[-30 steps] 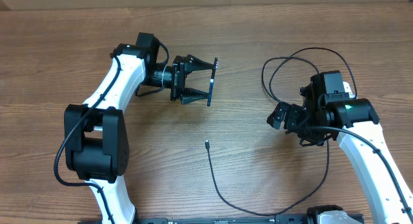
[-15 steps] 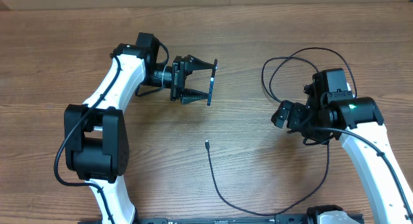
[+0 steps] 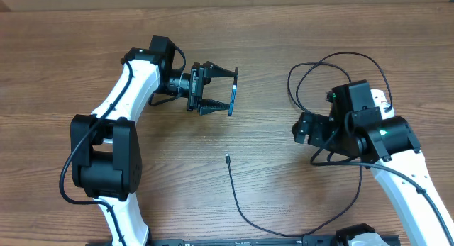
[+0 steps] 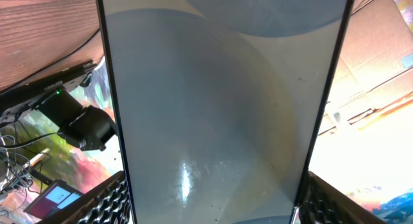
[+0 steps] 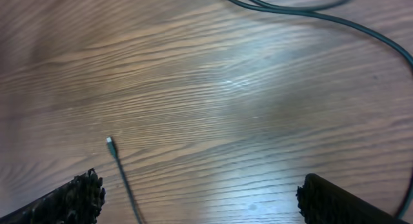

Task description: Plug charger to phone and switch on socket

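My left gripper is shut on the phone, holding it on edge above the table. In the left wrist view the phone's pale screen fills the frame between my fingers. The charger is a thin black cable lying on the table, its connector free at mid-table. The connector also shows in the right wrist view. My right gripper is open and empty, hovering right of the connector. The socket is partly in view behind my right arm.
The cable loops behind my right arm at the back right, and again in the right wrist view. The wooden table runs to a pale edge at the back.
My right arm has shifted and turned slightly toward the left. The left arm and phone have stayed put.
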Action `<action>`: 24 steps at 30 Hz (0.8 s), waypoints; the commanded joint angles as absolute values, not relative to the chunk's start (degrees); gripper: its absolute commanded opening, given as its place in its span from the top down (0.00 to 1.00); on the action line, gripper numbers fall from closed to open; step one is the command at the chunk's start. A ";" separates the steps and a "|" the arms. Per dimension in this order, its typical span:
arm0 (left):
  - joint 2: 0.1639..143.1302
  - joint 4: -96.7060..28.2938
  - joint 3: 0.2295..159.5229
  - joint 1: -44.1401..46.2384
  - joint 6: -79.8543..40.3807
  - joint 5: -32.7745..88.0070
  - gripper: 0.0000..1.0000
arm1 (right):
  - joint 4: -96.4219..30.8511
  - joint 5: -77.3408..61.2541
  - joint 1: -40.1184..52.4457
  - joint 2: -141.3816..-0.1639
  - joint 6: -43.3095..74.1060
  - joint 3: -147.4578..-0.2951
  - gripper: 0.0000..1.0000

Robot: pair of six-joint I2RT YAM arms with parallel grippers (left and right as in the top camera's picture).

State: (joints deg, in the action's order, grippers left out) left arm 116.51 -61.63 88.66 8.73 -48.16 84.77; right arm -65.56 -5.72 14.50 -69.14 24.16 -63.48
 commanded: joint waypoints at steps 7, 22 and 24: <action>116.55 -61.23 90.17 8.54 -50.87 85.08 0.30 | -65.63 -0.58 20.62 -68.25 28.40 -71.50 0.02; 116.55 -61.21 90.17 8.54 -50.83 85.10 0.30 | -66.15 10.63 20.56 -68.25 31.51 -71.55 0.00; 116.55 -61.21 90.17 8.54 -50.83 85.12 0.30 | -66.15 14.26 20.56 -68.25 31.53 -71.55 0.00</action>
